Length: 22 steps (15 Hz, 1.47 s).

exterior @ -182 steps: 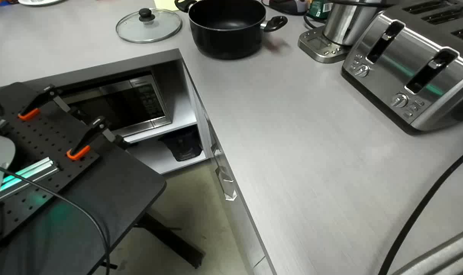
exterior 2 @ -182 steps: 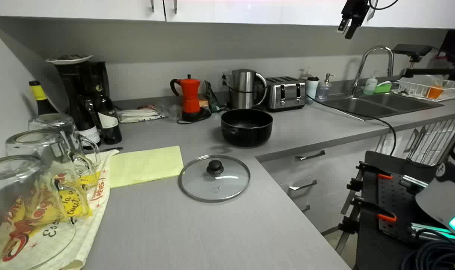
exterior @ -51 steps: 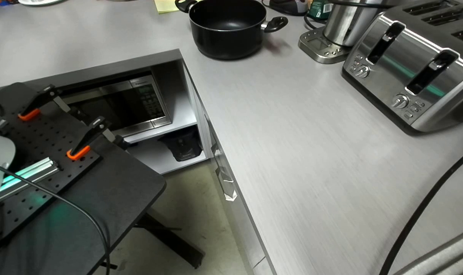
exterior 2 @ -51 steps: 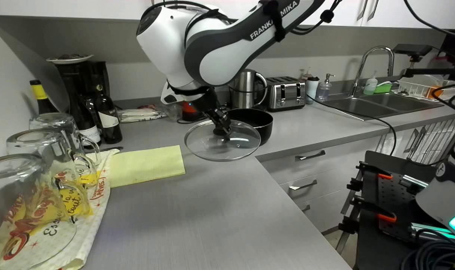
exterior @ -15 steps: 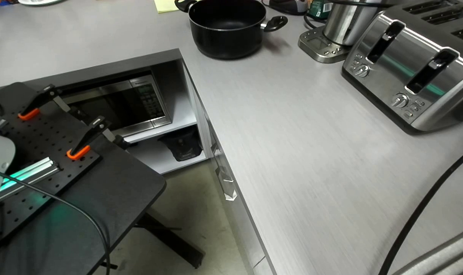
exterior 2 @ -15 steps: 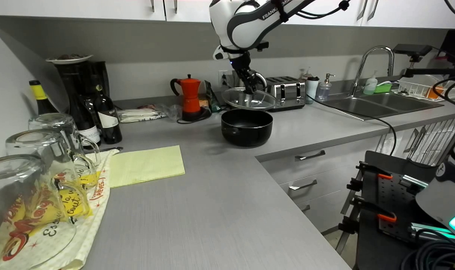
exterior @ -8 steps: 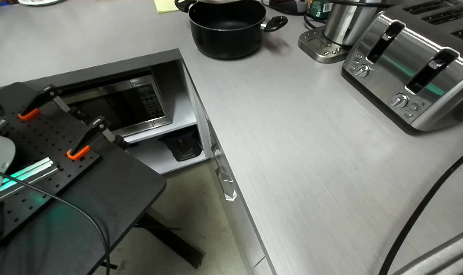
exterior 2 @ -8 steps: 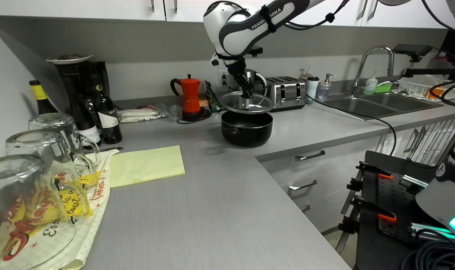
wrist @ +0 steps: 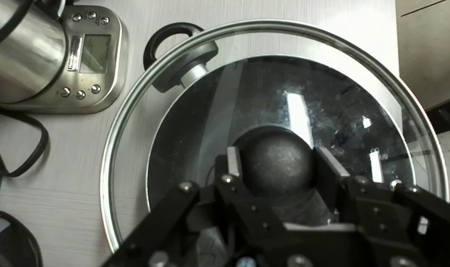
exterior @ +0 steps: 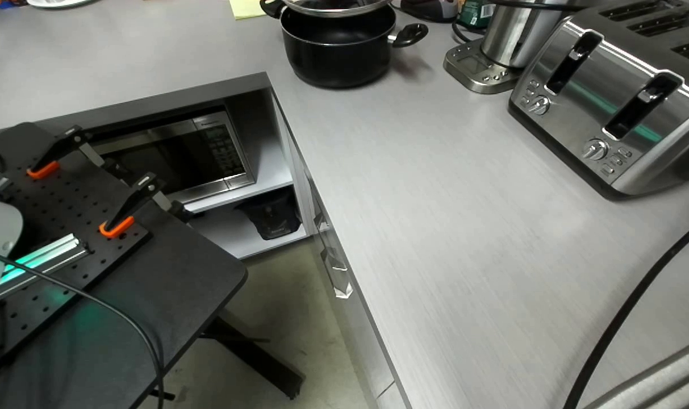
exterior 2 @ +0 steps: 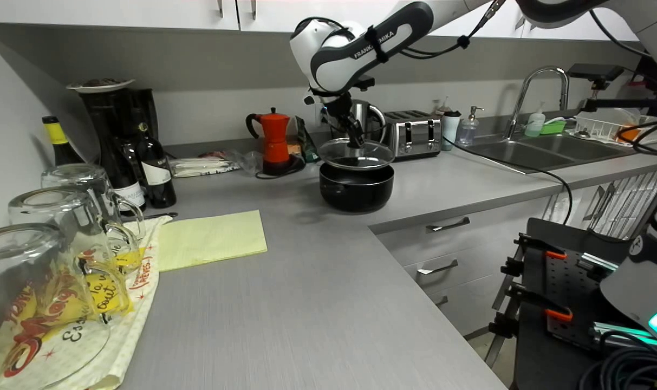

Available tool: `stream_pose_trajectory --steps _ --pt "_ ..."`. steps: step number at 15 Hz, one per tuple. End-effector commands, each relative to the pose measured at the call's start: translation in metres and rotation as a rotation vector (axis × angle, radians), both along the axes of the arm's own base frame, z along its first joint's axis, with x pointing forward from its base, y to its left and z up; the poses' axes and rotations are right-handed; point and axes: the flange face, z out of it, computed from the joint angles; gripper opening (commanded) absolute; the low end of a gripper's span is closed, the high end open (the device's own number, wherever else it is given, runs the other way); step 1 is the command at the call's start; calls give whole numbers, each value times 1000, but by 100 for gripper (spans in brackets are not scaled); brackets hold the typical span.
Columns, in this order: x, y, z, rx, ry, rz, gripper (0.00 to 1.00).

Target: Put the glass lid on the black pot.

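The glass lid hangs level just above the black pot. My gripper is shut on its dark centre knob, one finger on each side in the wrist view. From above, the lid's metal rim appears to ring the pot's mouth, and one pot handle shows at upper left. An exterior view shows the lid's near edge over the back part of the pot, with the dark inside visible below it. Fingers and knob lie outside that view.
Close behind the pot are the steel kettle and the toaster. A red moka pot stands further left along the wall. Glass mugs and a yellow cloth occupy the counter's left side. A black cable crosses the counter.
The lid, lying on the counter at first, was lifted by its knob and carried over the pot. During the last second it has come down towards the pot's rim.
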Motion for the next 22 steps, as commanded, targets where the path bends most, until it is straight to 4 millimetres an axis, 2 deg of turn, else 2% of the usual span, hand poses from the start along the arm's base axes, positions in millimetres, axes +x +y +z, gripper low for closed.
stream_pose_trajectory --steps 1,9,15,22 --pt "7 -1 3 -12 14 -15 25" --pt "8 5 -16 -18 32 -6 25" --pt "8 13 -23 -23 40 4 25" --pt "8 12 -31 -24 52 3 25"
